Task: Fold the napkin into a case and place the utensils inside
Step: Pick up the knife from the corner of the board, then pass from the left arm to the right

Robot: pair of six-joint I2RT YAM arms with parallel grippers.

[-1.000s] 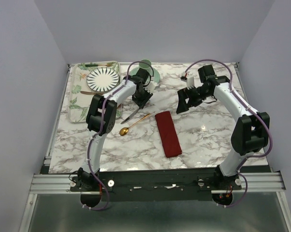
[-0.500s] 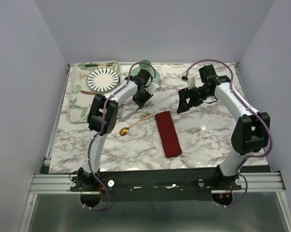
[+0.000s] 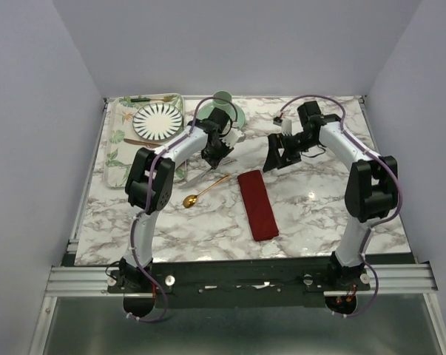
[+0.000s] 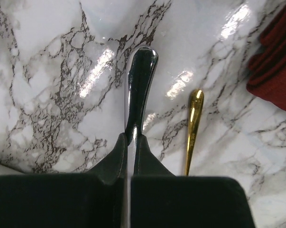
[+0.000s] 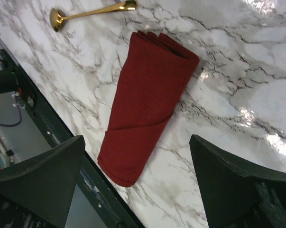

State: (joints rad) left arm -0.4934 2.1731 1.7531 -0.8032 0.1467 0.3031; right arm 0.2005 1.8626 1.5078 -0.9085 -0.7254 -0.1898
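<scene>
Left fingers (image 4: 112, 161) are pressed together on the silver knife (image 4: 140, 80), pinching its narrow shaft; the rounded end sticks out ahead of the tips. Whether the knife is clear of the bench (image 3: 319, 214) cannot be told. Right fingers (image 5: 43, 175) are spread wide, hold nothing and touch nothing.

Left arm: stretched forward across the bench, wrist tipped down at the surface. Right arm: elbow raised, forearm turned inward toward the left arm, fingers hanging above the bench.

Positions:
- Gold spoon (image 4: 194, 123): flat on the bench just beside the left fingers on their right, apart from the knife, handle roughly parallel to it.
- Dark red case (image 5: 147, 99): folded into a long narrow strip, flat on the bench, below and between the right fingers in the wrist view; its end shows well to the right of the left fingers, beyond the spoon.

Count: one knife, one spoon, one case. One striped plate (image 3: 157, 120) lies well to the left of the left fingers.
</scene>
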